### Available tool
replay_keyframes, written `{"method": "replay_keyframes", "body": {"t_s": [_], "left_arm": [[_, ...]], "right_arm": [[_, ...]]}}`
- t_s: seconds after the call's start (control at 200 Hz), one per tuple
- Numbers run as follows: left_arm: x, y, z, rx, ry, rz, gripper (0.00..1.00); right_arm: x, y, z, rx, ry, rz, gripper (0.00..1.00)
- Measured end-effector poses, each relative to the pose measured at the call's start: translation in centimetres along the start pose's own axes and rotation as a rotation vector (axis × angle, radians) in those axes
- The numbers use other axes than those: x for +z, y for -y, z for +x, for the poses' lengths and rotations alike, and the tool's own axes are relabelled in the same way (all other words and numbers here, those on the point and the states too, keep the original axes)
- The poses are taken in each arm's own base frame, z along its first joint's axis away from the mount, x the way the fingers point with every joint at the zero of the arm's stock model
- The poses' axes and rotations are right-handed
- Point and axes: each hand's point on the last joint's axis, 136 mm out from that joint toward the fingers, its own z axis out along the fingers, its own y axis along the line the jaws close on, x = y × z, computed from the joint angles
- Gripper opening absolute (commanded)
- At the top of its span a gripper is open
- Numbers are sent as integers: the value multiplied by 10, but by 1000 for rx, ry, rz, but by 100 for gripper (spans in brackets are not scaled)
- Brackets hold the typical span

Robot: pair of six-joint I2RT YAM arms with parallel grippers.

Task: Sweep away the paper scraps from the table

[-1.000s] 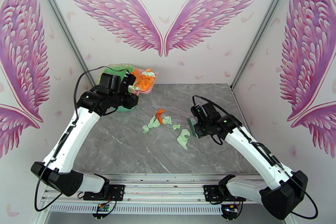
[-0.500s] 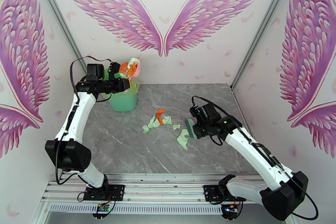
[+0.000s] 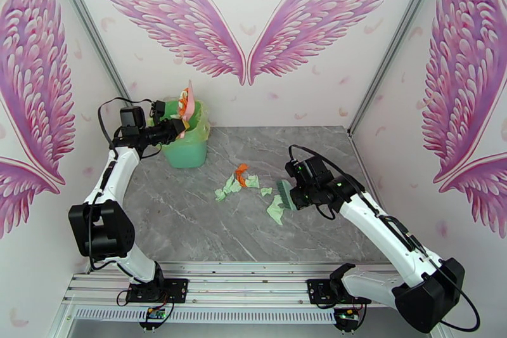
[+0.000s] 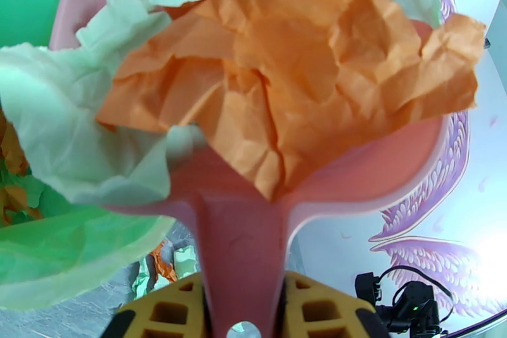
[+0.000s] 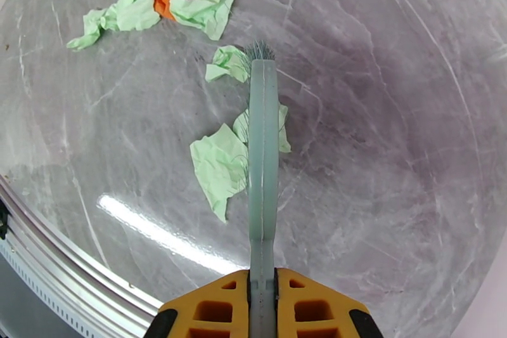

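Note:
At the back left, my left gripper [image 3: 170,130] is shut on the handle of the pink dustpan [image 3: 187,103], which stands tipped steeply over the green bin [image 3: 185,146]. In the left wrist view the dustpan [image 4: 380,165] holds orange and mint paper scraps [image 4: 304,79], its handle clamped in my left gripper [image 4: 242,311]. More paper scraps [image 3: 239,179] lie mid-table, one mint piece [image 3: 276,209] beside the brush [image 3: 286,193]. My right gripper [image 3: 299,193] is shut on the teal brush [image 5: 263,143], its bristles touching the mint scraps [image 5: 218,165]. Further scraps [image 5: 190,6] lie ahead of it.
The grey marble table [image 3: 329,231] has silver rails [image 3: 253,269] along its near edge, also seen as the rail [image 5: 57,250] in the right wrist view. The bin carries a green liner [image 4: 63,250]. Walls with pink wings close off the back and both sides.
My left arm swung back and left, carrying the dustpan up from beside the bin to a steep tilt over it. The right gripper and brush edged slightly left.

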Motion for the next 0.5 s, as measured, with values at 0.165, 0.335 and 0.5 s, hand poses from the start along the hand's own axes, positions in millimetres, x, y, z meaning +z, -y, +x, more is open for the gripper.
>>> {"method": "replay_keyframes", "body": {"t_s": [0.165, 0.335, 0.5], "left_arm": [[-9, 2, -4, 22, 15, -13, 0], [-29, 15, -19, 117, 32, -101, 0], [-51, 25, -36, 238, 54, -205, 0]], "right_arm": [[4, -1, 1, 8, -14, -3, 0], [5, -1, 1, 11, -18, -3, 0], [5, -1, 1, 11, -18, -3, 0]]}}
